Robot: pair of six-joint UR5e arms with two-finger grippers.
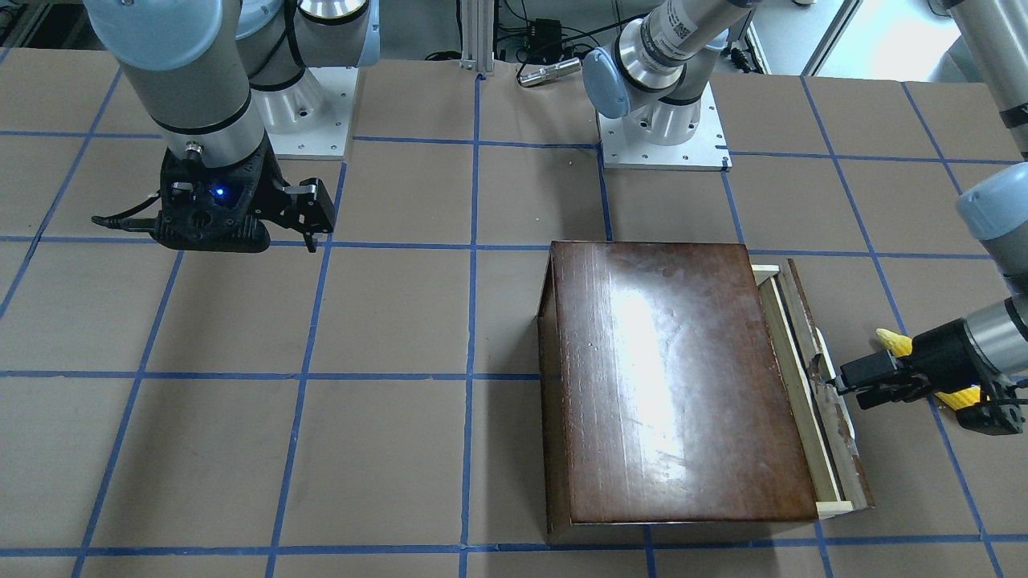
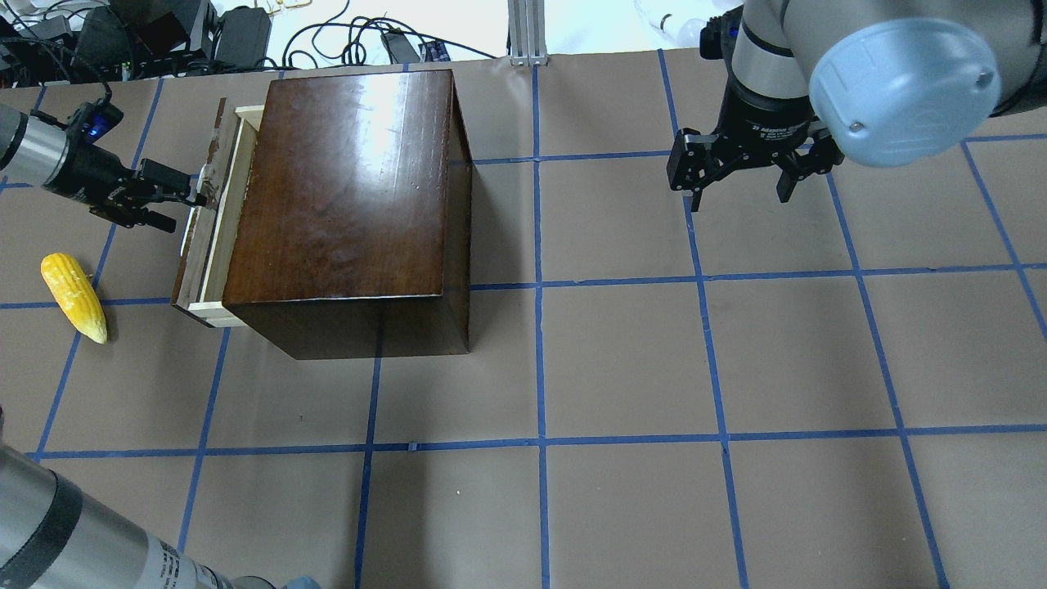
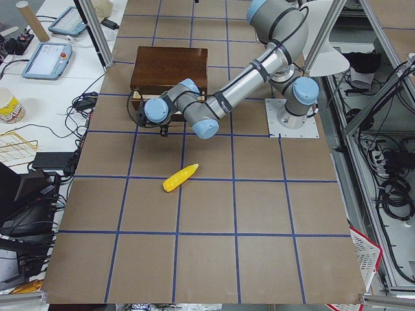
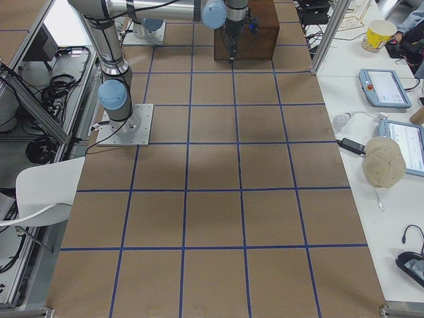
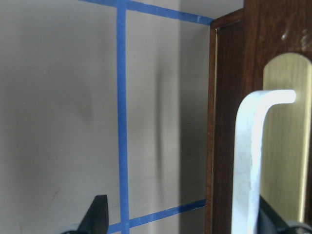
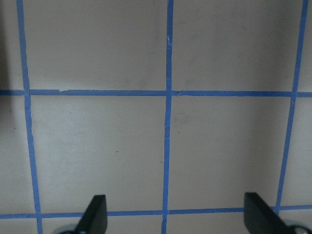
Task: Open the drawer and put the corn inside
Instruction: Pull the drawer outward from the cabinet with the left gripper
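1. Drawer (image 2: 204, 270) of the glossy dark brown box (image 2: 343, 188) stands a little way out. A narrow strip of pale wood shows behind its worn front panel. The box sits in the upper left of the overhead frame.
2. The left gripper (image 2: 184, 200) reaches in from the left edge of that frame to the middle of the drawer front.
3. In the left wrist view its fingers (image 5: 97, 217) are spread apart. The silvery handle (image 5: 248, 161), mounted on a brass plate (image 5: 287, 136), stands between them, close beside the finger at the lower right of the frame.
4. The corn (image 2: 74, 296) lies flat on the tabletop (image 2: 622, 360) at the left edge of the overhead frame, outside the drawer. It is below the left gripper and apart from the front panel, with its pointed end toward the bottom of the frame.
5. In the front-facing view the corn shows at the right edge, partly hidden behind the left gripper.
6. The right gripper (image 2: 740, 192) hangs above the tabletop in the upper right of the overhead frame, well apart from the box.
7. Its fingers (image 6: 96, 214) are spread wide in the right wrist view, with only the tabletop's blue tape lines (image 6: 168, 122) seen between them.
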